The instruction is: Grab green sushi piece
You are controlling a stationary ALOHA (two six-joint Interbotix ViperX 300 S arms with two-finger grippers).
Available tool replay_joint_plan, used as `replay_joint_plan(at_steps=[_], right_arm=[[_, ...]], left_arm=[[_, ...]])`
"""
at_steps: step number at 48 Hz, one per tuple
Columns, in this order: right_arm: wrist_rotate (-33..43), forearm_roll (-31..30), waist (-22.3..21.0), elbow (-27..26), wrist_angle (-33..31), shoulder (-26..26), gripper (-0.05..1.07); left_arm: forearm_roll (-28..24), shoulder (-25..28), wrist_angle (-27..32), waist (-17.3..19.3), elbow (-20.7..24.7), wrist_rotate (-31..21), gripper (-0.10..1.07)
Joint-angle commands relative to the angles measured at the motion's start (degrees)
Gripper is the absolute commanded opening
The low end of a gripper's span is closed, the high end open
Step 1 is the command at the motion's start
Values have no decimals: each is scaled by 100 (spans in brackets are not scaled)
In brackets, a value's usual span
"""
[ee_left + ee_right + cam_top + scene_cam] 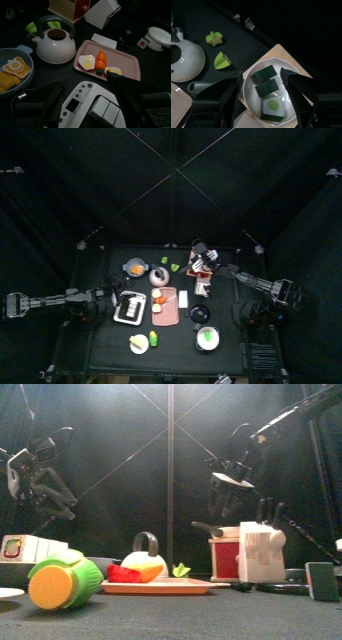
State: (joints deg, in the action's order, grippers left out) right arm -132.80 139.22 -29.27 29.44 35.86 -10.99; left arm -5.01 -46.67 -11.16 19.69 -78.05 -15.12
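Green sushi piece in white pan on red-and-white box

— Where's the open lane right now?
— Over the white pan: it holds the green sushi piece, and it is open from above.
— And the middle?
— Crowded! The pink tray, the kettle and the white keypad device sit close together, with the left gripper hanging over that device.
— Back right?
— The red-and-white box stands tall, just below the right gripper.
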Motion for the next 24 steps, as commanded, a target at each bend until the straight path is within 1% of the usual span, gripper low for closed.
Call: replay_joint_plan(at_steps=[1,6,11,19,21,24], right_arm=[[-9,53,237,-53,-18,-246,93],[-9,290,615,-53,-18,-422,93],[-26,554,1204,9,-9,-633,93],[-18,896,2259,220,62,-800,93],[-9,1099,2628,316,158,-782,93],[0,1441,3050,422,272,-738,93]], left_arm=[[-9,9,-123,18,79,9,96],[-9,9,-132,18,79,9,96],[0,9,-132,18,79,9,96],[0,9,-132,18,79,9,96],[9,9,-132,18,79,0,96],[9,9,-132,18,79,-9,96]])
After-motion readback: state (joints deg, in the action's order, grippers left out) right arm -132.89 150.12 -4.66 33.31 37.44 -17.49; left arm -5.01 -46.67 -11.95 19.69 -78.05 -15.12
